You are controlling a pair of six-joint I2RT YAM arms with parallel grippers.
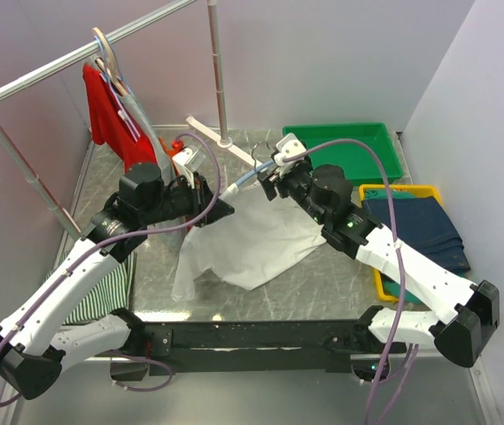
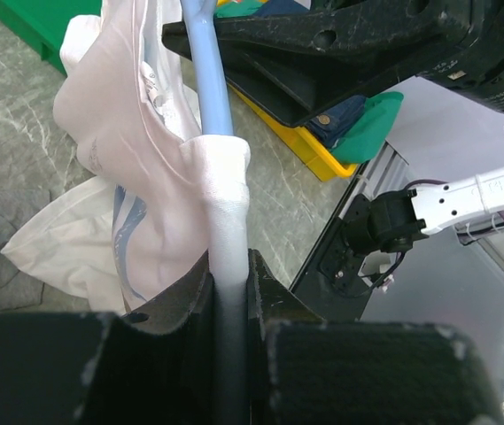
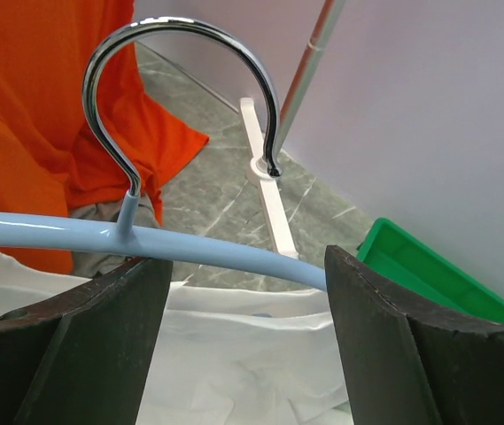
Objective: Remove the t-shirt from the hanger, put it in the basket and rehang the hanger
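- My left gripper (image 2: 229,274) is almost closed. It clamps one arm of the hanger (image 2: 207,71) w/ fabric of the white t-shirt (image 2: 119,177) wrapped around it, so I hold both together.
- My right gripper (image 3: 247,274) is wide open. The hanger bar crosses the gap btw the two fingers (image 3: 83,345), just below the chrome hook (image 3: 181,53). The fingers do not squeeze it and nothing is held. I cannot tell if the bar touches the right finger.
- T-shirt pos.: one end is bunched on the light blue hanger at my left gripper. The rest hangs down and spreads on the table (image 1: 322,283), in the middle btw my two arms.
- Writing: there is a blue print on the t-shirt fabric in the left wrist cam, too folded to read. A small marking on the white link of my right arm, same cam, is too small to read.
- Around: red garment (image 1: 105,106) on the rack rail (image 1: 39,70) at back left; green bin (image 1: 345,155) at back right; yellow bin (image 1: 407,189) w/ dark blue clothes (image 1: 420,226) at right; striped cloth (image 1: 101,288) at left.
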